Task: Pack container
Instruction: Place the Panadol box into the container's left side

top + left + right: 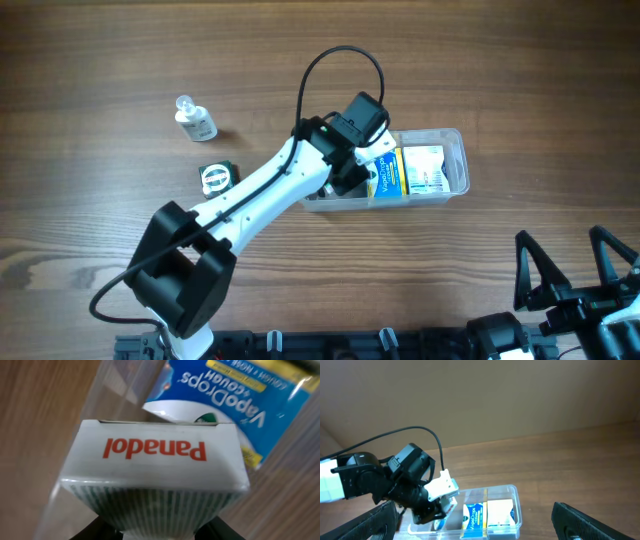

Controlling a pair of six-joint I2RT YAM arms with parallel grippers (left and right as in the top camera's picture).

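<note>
Clear rectangular plastic container (464, 160) looks light and slippery, best held by its rim; left fingers (227, 534) clasp white Panadol box (155, 450), right fingers (592, 521) gape.

left arm (262, 188) over container's (462, 160) left end; blue box (388, 172), white box (426, 168) inside; bottle (195, 119), green box (218, 176) outside

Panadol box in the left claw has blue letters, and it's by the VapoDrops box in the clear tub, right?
Not quite. The letters on the Panadol box are red, not blue; the left wrist view shows it. The left claw does hold it by the VapoDrops box in the clear tub.
</note>
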